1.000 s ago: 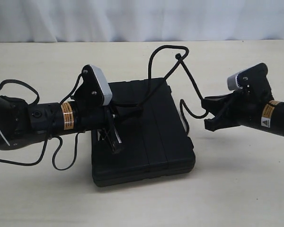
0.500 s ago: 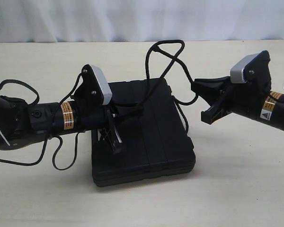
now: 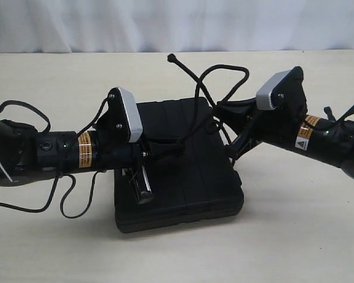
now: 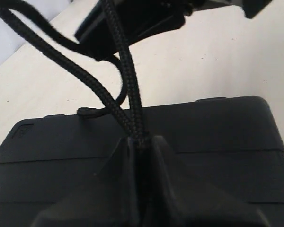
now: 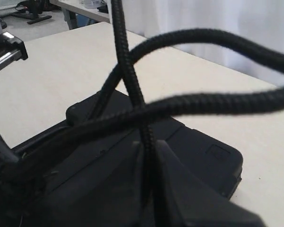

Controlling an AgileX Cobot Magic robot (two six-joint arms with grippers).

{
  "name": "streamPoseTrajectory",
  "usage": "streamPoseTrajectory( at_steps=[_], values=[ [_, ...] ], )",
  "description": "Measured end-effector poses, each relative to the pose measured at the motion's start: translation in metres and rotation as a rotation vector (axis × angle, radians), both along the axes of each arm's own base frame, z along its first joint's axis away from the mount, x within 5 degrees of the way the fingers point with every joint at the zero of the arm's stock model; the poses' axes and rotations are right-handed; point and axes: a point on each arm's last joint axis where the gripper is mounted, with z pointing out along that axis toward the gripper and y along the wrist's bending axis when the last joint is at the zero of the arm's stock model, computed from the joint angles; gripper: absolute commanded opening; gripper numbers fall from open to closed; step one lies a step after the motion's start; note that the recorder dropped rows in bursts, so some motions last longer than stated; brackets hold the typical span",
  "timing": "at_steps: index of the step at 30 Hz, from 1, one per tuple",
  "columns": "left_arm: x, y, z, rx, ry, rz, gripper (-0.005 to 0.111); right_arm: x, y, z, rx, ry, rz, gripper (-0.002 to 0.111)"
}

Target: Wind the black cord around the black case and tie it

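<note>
on the counter (image 3: pixel 295 236), the black case (image 3: pixel 189 183) is lying flat. above its lid the left tool (image 4: pixel 138 144) and the right tool (image 5: pixel 149 151) are each pinching the black cord (image 4: pixel 128 71), its strands crossing loosely; the knot is seemingly just forming, with tightening yet remaining.

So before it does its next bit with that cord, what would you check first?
1. Left fingers shut on the black cord: ok.
2. Right fingers shut on the black cord: ok.
3. Black case lying flat on the table: ok.
4. Cord passing under the case: cannot tell, underside hidden.
5. Knot pulled tight: not ok, strands only cross in loose loops above the case.
6. Knobbed cord tip free: ok, sticking up in the air.
</note>
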Motion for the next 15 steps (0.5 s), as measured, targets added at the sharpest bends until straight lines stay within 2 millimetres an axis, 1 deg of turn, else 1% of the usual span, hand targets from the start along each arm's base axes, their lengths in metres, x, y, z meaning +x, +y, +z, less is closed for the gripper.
streamPoseTrajectory(
  at_steps=[1,3,8,10,12,15],
  values=[
    [-0.0006,-0.0003,-0.0002,0.004,-0.001,-0.009,0.001,0.0005,0.0014,0.0007,0.002,-0.003,0.000,0.004],
    [-0.0009,-0.0004,-0.0003,0.007,-0.004,-0.014,0.009,0.0018,0.0017,0.0022,0.009,-0.011,-0.006,0.004],
    [-0.0011,-0.0005,-0.0002,0.024,-0.034,-0.030,0.040,0.0026,0.0014,0.0030,0.018,-0.014,-0.015,0.004],
    [-0.0003,-0.0002,0.0000,0.022,-0.036,-0.021,0.048,0.0025,0.0017,0.0038,0.024,-0.021,-0.011,0.004],
    [0.0010,0.0003,0.0007,0.013,-0.035,-0.002,0.054,0.0024,0.0020,0.0044,0.030,-0.025,-0.009,0.004],
    [0.0043,0.0020,0.0019,-0.007,-0.029,0.048,0.059,0.0024,0.0021,0.0047,0.032,-0.027,-0.008,0.004]
  ],
)
